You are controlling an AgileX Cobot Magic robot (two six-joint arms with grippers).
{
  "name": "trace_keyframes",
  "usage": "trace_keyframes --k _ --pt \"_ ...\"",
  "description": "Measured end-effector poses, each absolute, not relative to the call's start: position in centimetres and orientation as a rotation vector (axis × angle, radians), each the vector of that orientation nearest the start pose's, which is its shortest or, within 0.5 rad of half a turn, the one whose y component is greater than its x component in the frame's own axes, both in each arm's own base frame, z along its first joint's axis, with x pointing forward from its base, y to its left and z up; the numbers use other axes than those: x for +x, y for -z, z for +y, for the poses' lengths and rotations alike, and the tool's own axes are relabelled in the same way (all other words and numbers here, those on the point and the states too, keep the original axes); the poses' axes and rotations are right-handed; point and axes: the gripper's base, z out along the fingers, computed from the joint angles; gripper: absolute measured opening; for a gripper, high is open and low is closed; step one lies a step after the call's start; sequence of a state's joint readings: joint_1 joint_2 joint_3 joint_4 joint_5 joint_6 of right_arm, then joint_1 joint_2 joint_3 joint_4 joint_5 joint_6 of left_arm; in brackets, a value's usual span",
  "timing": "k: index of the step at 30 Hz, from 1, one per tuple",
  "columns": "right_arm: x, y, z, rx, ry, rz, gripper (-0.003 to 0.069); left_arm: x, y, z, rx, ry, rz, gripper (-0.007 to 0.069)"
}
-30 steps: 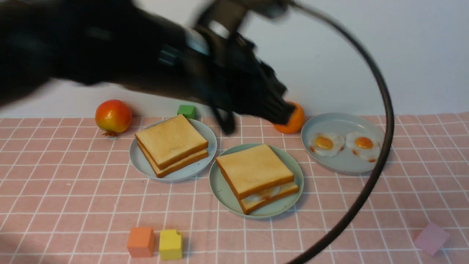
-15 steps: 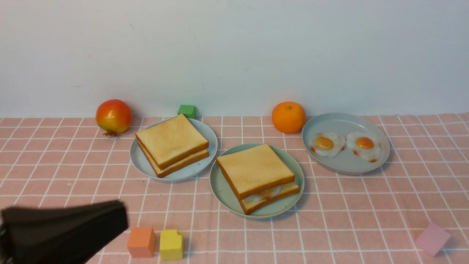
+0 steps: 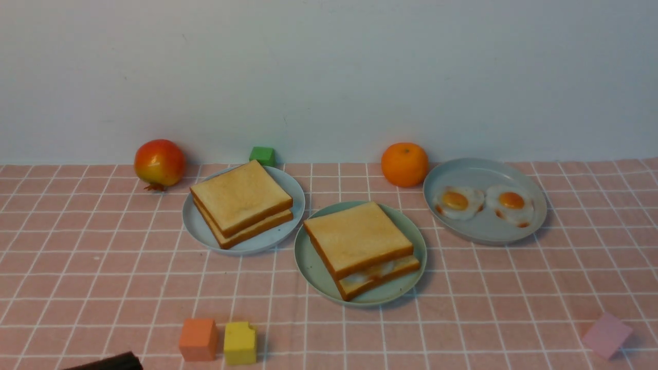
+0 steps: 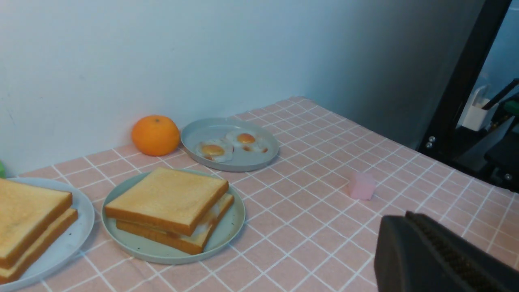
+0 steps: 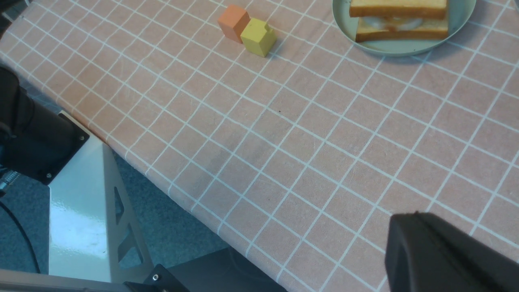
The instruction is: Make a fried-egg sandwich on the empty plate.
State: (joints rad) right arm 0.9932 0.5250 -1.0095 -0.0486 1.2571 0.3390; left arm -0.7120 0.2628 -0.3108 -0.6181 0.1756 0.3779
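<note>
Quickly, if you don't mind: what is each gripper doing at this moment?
Left gripper: closed, holding nothing, away from the plates.
Right gripper: closed, holding nothing, over the near table edge.

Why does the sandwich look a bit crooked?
The fried-egg sandwich on the mint-green plate has its top toast slid back from the bottom slice, so the egg white peeks out at the front. The yellow block also has a notch missing from one corner. Nothing is spilled.

Pomegranate [image 3: 159, 163], orange [image 3: 404, 164], two fried eggs [image 3: 483, 202] on a grey plate [image 3: 483, 234], plain toast stack [image 3: 240, 202], few foam cubes [image 3: 217, 339] scattered around.
</note>
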Motion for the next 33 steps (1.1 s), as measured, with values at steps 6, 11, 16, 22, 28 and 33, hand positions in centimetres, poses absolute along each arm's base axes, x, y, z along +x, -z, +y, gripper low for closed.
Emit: trace_keyframes --k 6,11,16,22,28,33 --pt "2.8 -39.5 3.4 -0.709 -0.637 2.228 0.0002 4.8 -28.5 -5.6 0.493 0.819 1.597 0.0013" --pt "3.2 -39.4 2.9 -0.532 -0.559 2.251 0.0006 4.8 -28.5 -5.6 0.495 0.82 1.6 0.0013" --pt "3.6 -37.2 1.7 -0.336 -0.361 2.153 0.0 4.8 -28.5 -5.6 0.497 0.82 1.601 0.0013" --pt "5.3 -28.9 1.2 -0.129 -0.187 1.876 -0.0003 4.8 -28.5 -5.6 0.498 0.82 1.603 0.0013" --pt "5.6 -18.4 0.5 -0.004 -0.1 1.811 -0.0003 4.8 -28.5 -5.6 0.499 0.821 1.604 0.0013" --pt "5.2 -17.1 0.4 -0.037 -0.067 1.893 -0.0003 4.8 -28.4 -5.7 0.502 0.821 1.608 0.0013"
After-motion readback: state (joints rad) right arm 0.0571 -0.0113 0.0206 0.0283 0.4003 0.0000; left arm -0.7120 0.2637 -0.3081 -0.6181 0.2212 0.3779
